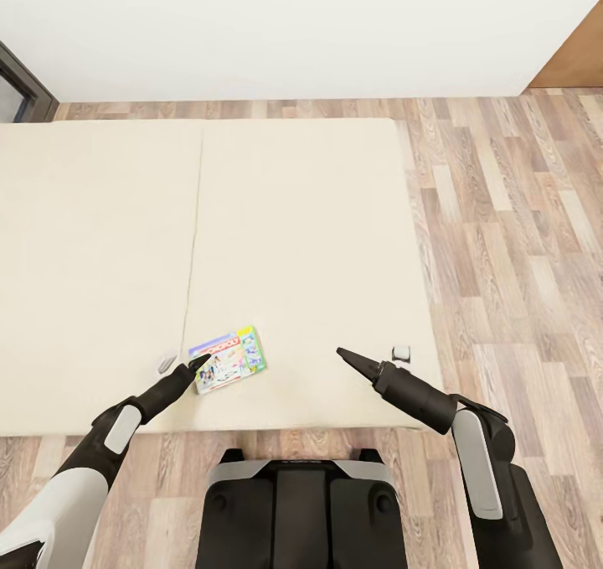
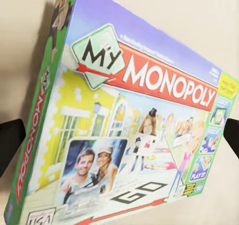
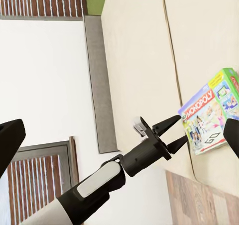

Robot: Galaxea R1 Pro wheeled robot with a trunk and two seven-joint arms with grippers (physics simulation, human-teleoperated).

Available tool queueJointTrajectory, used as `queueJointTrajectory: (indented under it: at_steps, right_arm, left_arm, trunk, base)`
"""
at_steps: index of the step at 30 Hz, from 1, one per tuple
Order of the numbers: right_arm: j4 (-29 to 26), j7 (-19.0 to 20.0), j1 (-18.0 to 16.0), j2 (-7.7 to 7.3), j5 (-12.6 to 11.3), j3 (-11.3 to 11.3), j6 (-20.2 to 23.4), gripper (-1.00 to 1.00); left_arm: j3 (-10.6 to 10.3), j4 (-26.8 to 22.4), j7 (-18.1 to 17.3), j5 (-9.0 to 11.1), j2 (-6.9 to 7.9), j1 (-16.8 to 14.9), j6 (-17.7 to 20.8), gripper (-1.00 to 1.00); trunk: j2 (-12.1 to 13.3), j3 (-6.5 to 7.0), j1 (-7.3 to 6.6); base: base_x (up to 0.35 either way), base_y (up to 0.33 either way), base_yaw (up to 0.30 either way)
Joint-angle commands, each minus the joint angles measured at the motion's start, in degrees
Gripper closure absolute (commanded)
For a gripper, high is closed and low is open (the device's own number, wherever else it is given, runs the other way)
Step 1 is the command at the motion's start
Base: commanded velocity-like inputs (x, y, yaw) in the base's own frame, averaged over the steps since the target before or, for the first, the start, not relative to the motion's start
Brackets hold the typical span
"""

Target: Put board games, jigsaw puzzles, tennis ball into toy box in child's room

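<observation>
One board game [image 1: 228, 359], a thin box with a pale green border and a red "My Monopoly" banner, lies flat near the front edge of the cream bed [image 1: 293, 217]. My left gripper [image 1: 184, 361] is open just left of the box, pointing at its edge and touching nothing. In the left wrist view the board game [image 2: 124, 130] sits close ahead, between the two black fingers [image 2: 10, 140]. My right gripper [image 1: 371, 353] hangs open and empty over the bed's front right corner. The right wrist view shows the left gripper [image 3: 181, 130] beside the board game [image 3: 209, 113].
Wood-plank floor [image 1: 511, 234] runs along the right side of the bed and in front of it. A white wall stands behind the bed. A dark door frame [image 1: 21, 83] is at the far left and a brown wooden panel [image 1: 578, 58] at the far right.
</observation>
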Motion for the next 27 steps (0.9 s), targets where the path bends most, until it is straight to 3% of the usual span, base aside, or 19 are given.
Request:
queueJointTrajectory:
  at_steps: [1,18,27]
  right_arm:
    - [-0.01,0.3,-0.03,0.06,0.18,-0.12,0.25,-1.0]
    - [0.08,0.3,-0.03,0.06,0.17,-0.12,0.18,-1.0]
    - [0.05,0.3,-0.03,0.06,0.11,-0.15,0.24,-1.0]
  left_arm:
    - [0.15,0.01,-0.14,0.38,-0.01,-0.03,0.5,-1.0]
    - [0.05,0.01,-0.13,0.36,-0.01,-0.03,-1.05,-1.0]
    - [0.03,0.01,-0.13,0.34,-0.01,-0.03,-1.08,-1.0]
  trunk:
    - [-0.08,-0.05,0.03]
    - [-0.08,-0.05,0.03]
    - [-0.08,-0.05,0.03]
  base:
    - [0.052,-0.02,0.0]
    - [0.044,-0.006,0.0]
    - [0.044,-0.15,0.0]
